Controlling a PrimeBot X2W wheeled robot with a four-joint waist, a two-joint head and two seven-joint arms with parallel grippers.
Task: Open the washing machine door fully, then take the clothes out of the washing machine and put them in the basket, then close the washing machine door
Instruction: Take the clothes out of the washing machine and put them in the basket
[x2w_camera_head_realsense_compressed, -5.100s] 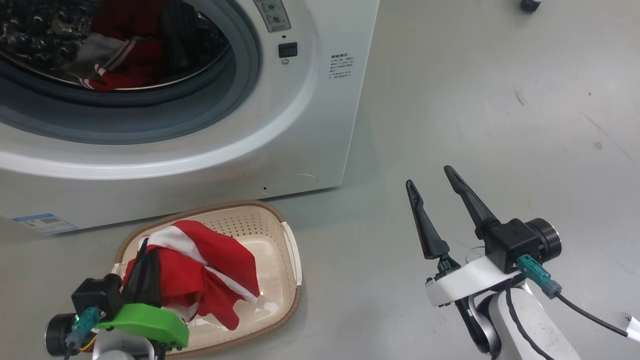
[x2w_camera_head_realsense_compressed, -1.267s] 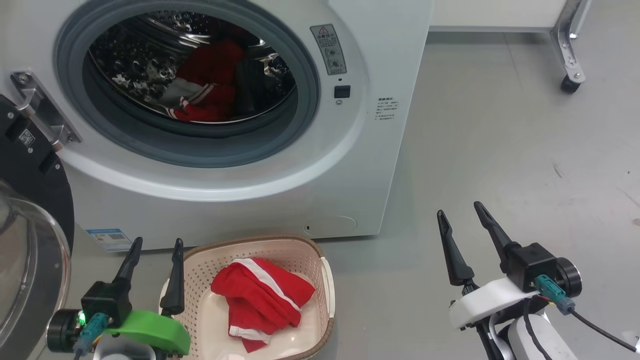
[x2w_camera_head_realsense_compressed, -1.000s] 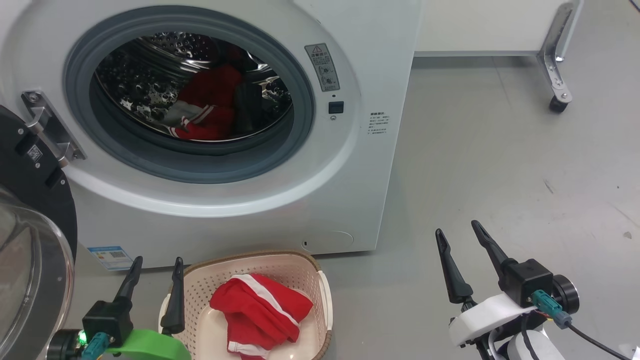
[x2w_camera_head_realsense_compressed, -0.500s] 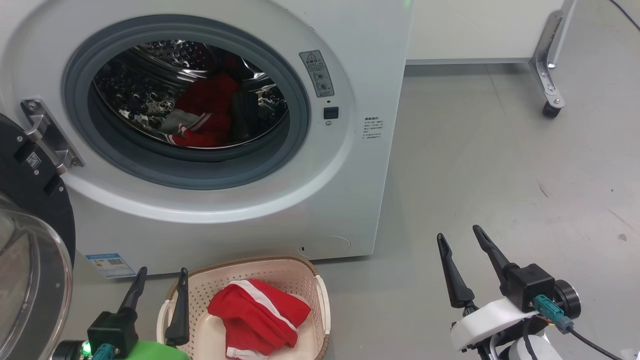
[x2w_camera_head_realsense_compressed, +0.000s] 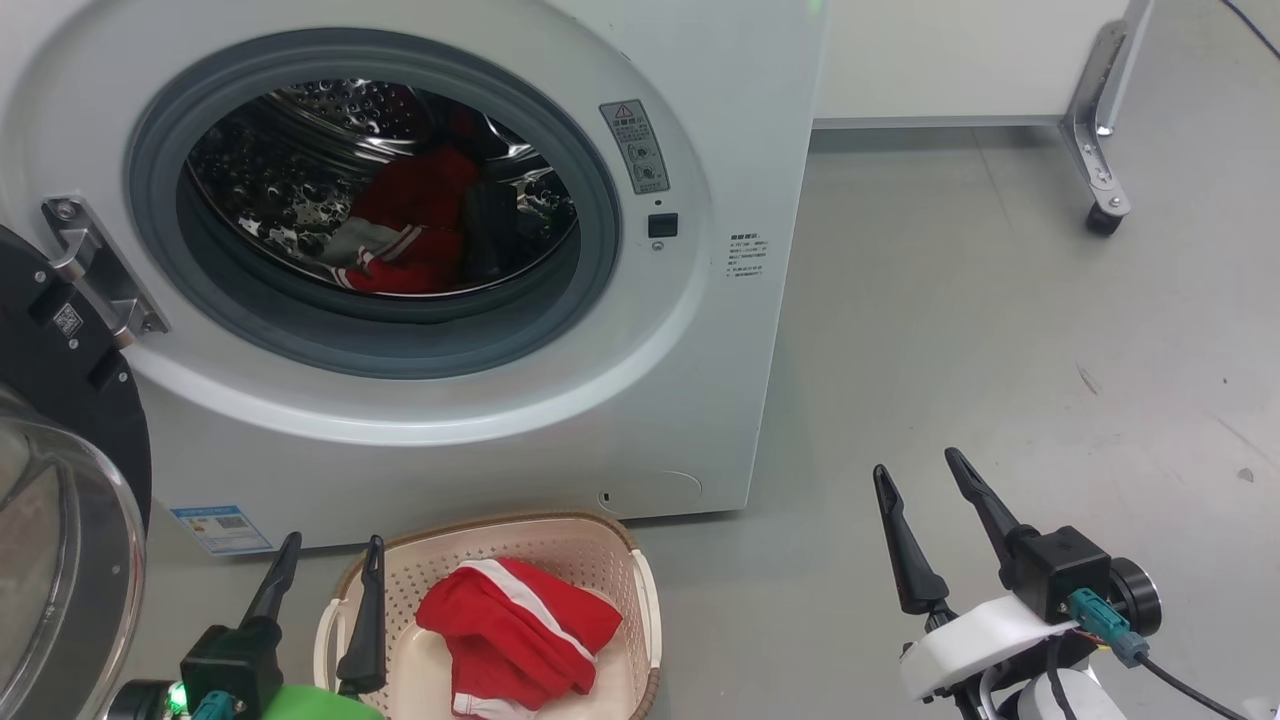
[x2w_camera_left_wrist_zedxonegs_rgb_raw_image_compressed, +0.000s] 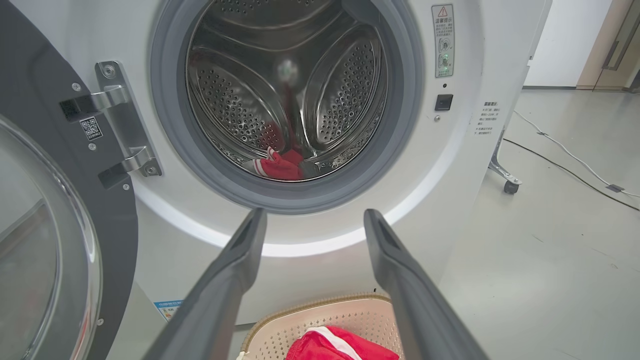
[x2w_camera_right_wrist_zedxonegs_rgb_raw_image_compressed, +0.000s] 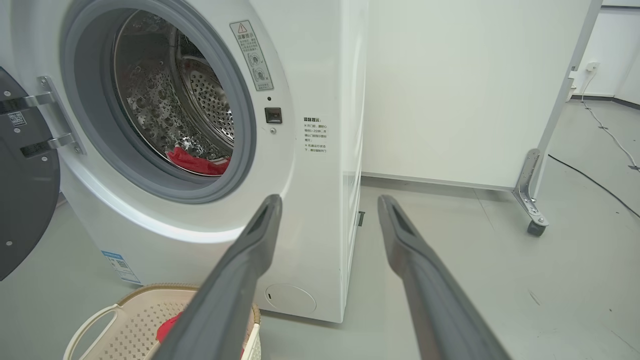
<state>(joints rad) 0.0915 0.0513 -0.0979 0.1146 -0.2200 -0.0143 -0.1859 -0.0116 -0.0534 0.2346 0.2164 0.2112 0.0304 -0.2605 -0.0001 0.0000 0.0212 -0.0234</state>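
White washing machine (x2w_camera_head_realsense_compressed: 700, 400): warning-triangle sticker (x2w_camera_head_realsense_compressed: 634, 147), blue label (x2w_camera_head_realsense_compressed: 221, 529), print unreadable; left gripper (x2w_camera_head_realsense_compressed: 334, 540), right gripper (x2w_camera_head_realsense_compressed: 916, 462) both spread, empty.

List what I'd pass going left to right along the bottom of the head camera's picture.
Washing machine door → left gripper → red clothes lying in the basket → right gripper.

Head camera looks down on washer (x2w_camera_head_realsense_compressed: 720, 120) and basket (x2w_camera_head_realsense_compressed: 540, 522); wrist cameras sit lower, facing the washer. All share the drum (x2w_camera_head_realsense_compressed: 270, 170).
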